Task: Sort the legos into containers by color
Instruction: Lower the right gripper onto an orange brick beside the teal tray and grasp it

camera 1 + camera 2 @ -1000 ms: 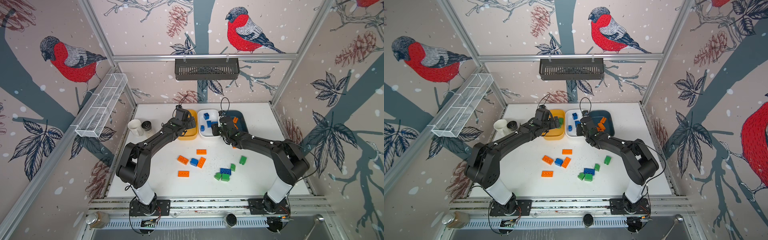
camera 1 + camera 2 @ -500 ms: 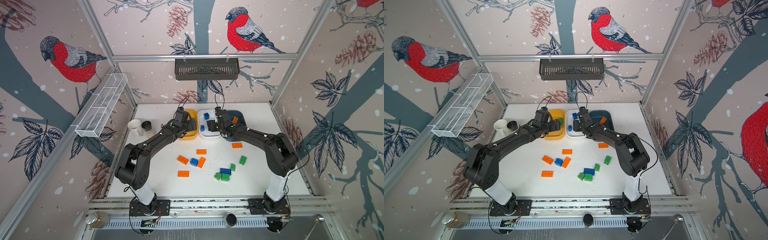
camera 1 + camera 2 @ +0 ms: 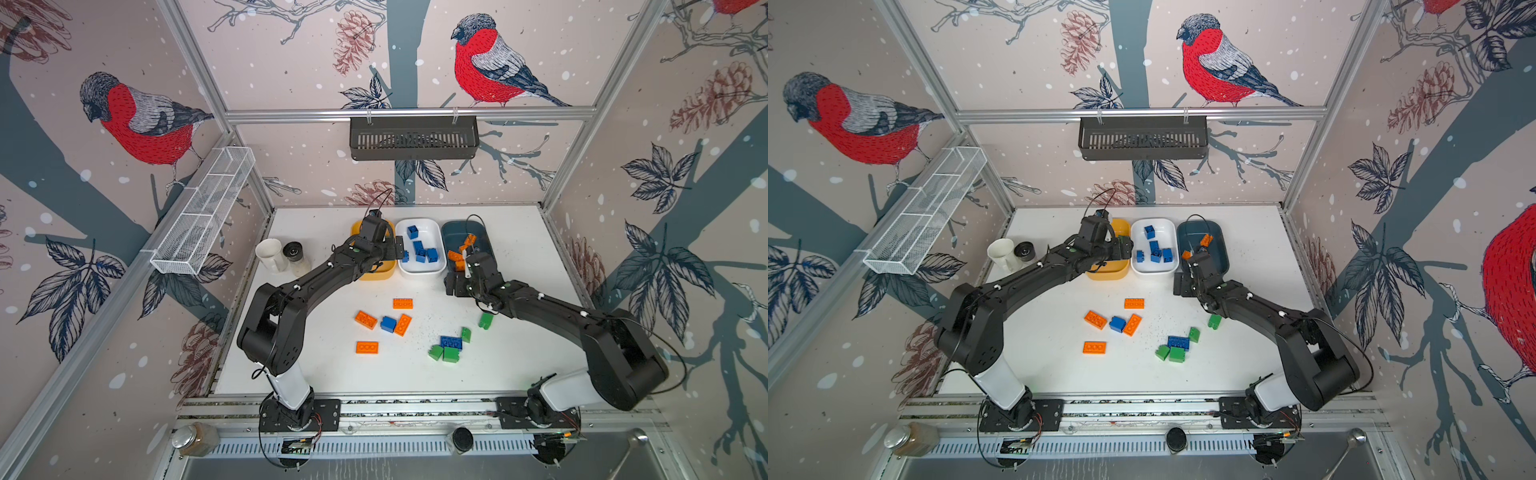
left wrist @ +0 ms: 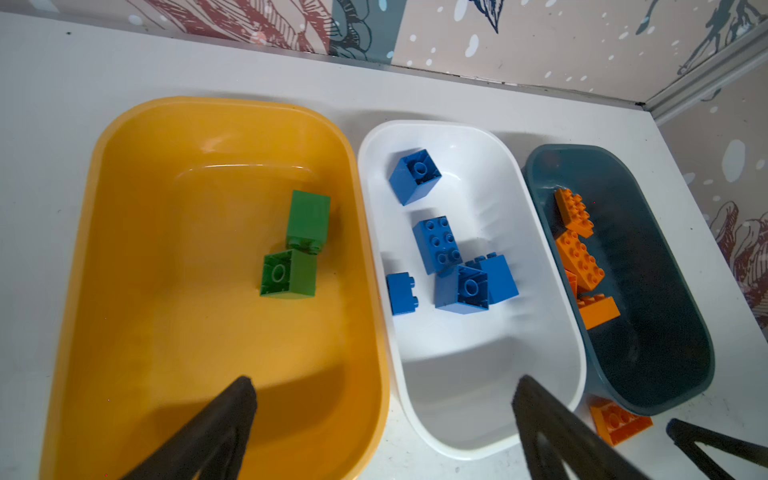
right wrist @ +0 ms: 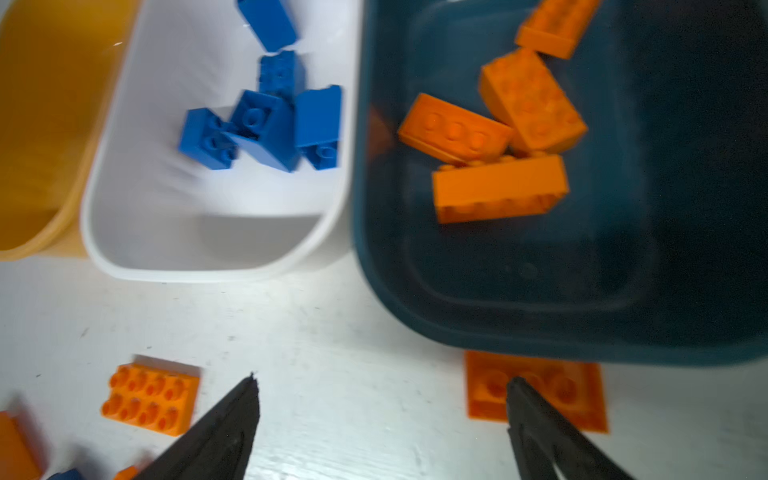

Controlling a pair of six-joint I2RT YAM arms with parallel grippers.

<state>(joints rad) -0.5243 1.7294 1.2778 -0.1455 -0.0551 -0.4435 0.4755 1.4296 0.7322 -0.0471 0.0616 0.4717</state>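
Right gripper (image 5: pixel 382 380): drawn back from above the white tub (image 5: pixel 208 272) since a moment ago; fingers (image 5: pixel 224 419) now spread wide, empty, over the table (image 3: pixel 324 374) before the teal tub (image 5: pixel 540 332). Orange brick (image 5: pixel 540 395) flat beside that tub's front wall, partly hidden by one fingertip.
Left gripper (image 4: pixel 385 381): fingers apart, empty, above yellow tub (image 4: pixel 166 291) and white tub.
In tubs: two green bricks (image 4: pixel 291 272), five blue bricks (image 4: pixel 436 243), four orange.
Loose on table: five orange, two blue, four green.
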